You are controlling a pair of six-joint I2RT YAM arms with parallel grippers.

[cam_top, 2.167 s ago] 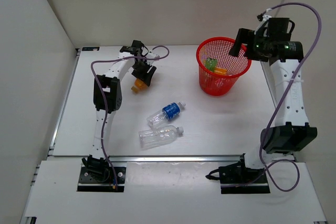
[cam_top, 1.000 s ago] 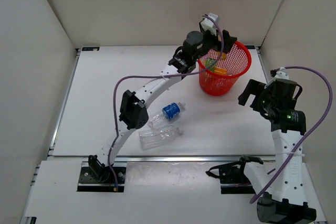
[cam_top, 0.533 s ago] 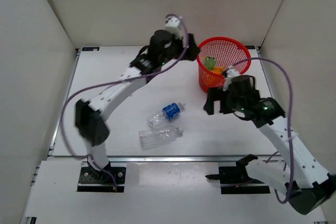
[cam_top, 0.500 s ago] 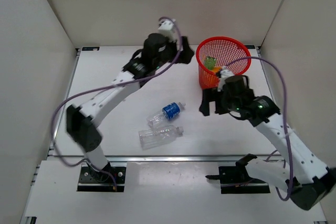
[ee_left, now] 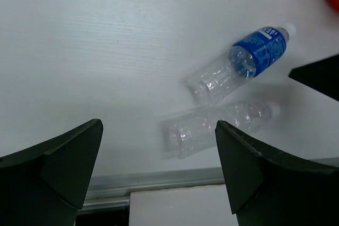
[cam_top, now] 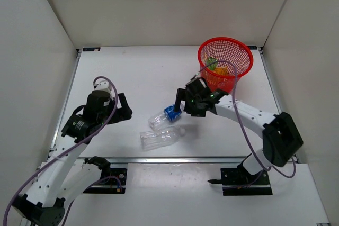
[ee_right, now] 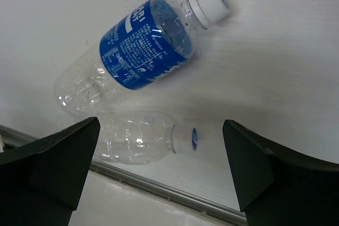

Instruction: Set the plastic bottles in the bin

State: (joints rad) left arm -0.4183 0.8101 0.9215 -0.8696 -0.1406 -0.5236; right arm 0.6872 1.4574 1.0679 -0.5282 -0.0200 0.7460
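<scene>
Two plastic bottles lie on the white table: one clear with a blue label [cam_top: 169, 114] [ee_left: 241, 67] [ee_right: 139, 52], and a larger plain clear one [cam_top: 160, 137] [ee_left: 217, 127] [ee_right: 135, 140] just nearer. The bin [cam_top: 202, 56], a red mesh basket, stands at the back right with an orange bottle [cam_top: 222, 71] and a green bottle [cam_top: 212, 63] inside. My right gripper [cam_top: 183, 105] [ee_right: 160, 124] hovers open over the cap ends of the two lying bottles and holds nothing. My left gripper [cam_top: 126, 110] [ee_left: 159, 124] is open and empty, to the left of both bottles.
A metal rail [cam_top: 175, 158] [ee_left: 159, 181] edges the table's near side, close to the plain clear bottle. White walls enclose the left, back and right. A purple cable [cam_top: 235, 115] trails along the right arm.
The left arm has swung back from beside the bin to the near left of the table. The right gripper has moved left and down to the blue-label bottle. Both bottles lie where they were.
</scene>
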